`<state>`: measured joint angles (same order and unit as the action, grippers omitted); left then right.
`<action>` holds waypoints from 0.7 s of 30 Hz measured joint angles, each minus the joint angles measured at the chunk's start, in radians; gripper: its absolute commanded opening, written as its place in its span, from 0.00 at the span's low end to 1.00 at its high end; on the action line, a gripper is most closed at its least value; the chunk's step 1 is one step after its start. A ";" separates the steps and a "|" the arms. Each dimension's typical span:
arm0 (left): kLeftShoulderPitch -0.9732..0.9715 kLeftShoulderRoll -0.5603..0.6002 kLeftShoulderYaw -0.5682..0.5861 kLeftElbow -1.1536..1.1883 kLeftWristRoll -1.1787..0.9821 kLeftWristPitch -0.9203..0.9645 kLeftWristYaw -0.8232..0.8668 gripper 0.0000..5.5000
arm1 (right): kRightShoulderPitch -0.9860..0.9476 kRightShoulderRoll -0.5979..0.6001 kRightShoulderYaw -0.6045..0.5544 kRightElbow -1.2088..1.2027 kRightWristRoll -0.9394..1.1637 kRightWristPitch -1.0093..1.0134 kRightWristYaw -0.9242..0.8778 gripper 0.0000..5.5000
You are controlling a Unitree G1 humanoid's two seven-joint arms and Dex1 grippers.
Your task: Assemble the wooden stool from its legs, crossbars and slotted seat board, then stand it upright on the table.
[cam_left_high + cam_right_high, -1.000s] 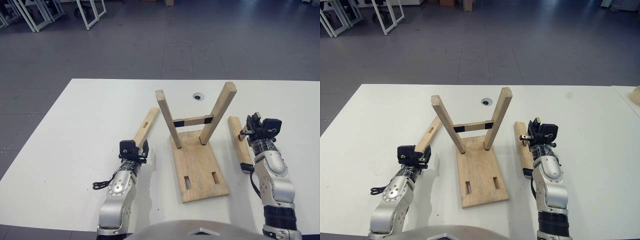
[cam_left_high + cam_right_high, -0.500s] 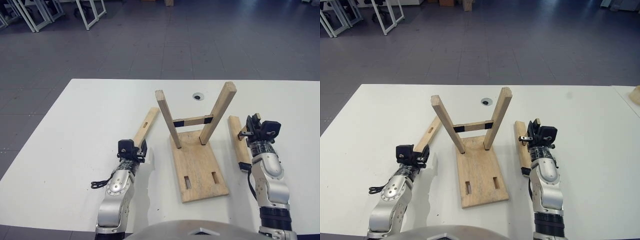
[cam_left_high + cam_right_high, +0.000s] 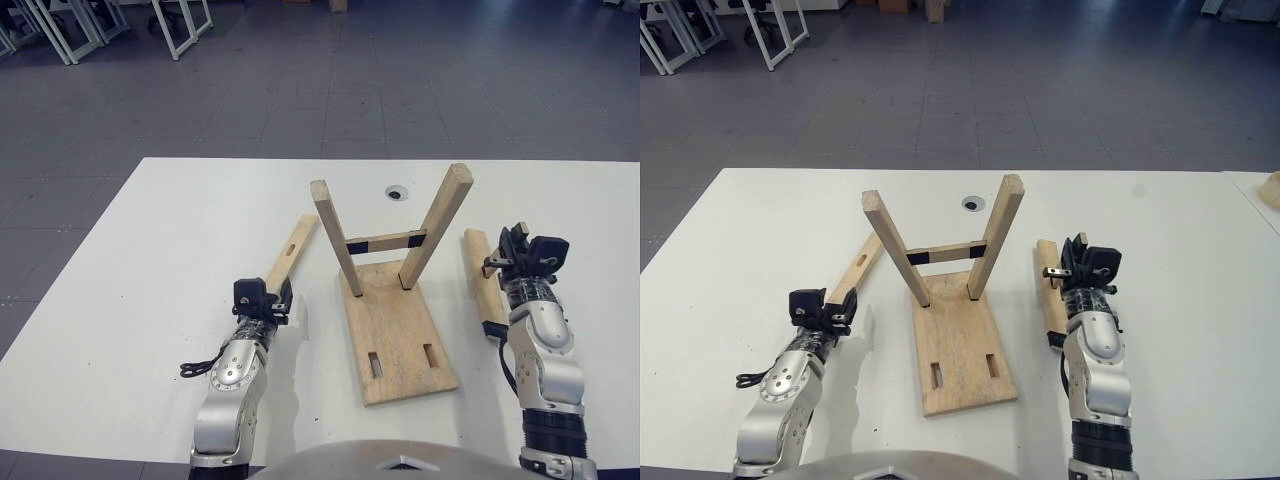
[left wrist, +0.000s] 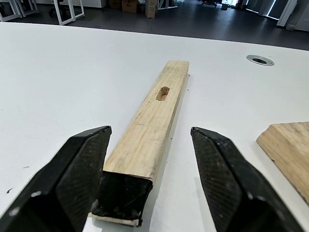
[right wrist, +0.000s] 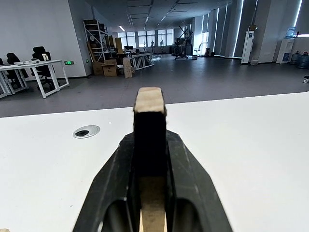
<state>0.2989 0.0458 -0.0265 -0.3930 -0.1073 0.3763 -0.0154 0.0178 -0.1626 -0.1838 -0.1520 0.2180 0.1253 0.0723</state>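
One seat board [image 3: 395, 330] is lying on the bench [image 3: 180, 230], carrying two empty slots [image 3: 374, 366]. Four legs are showing: two upright legs [image 3: 335, 240] are standing in the board, two loose legs [image 3: 290, 252] are lying flat, one toward each side edge. Two crossbars are showing: a joined crossbar [image 3: 385, 242] between the upright legs, a held crossbar [image 5: 149, 99] in the right end effector [image 5: 149, 137]. One grommet hole [image 3: 398, 192] is sitting near the far edge.

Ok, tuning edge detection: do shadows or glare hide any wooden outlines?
Left eye view: even light, no glare on the table. Left wrist view: black end of the loose leg blends into the left pincer. Right wrist view: black tape on the crossbar merges with the right pincer.
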 measured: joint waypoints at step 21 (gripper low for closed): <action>0.003 0.001 -0.003 -0.003 0.001 0.005 0.000 0.56 | -0.230 -0.085 -0.092 -0.380 0.024 0.516 -0.160 0.48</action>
<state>0.3022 0.0465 -0.0297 -0.3955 -0.1067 0.3812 -0.0157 -0.2123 -0.2477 -0.2758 -0.5315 0.2416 0.6416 -0.0877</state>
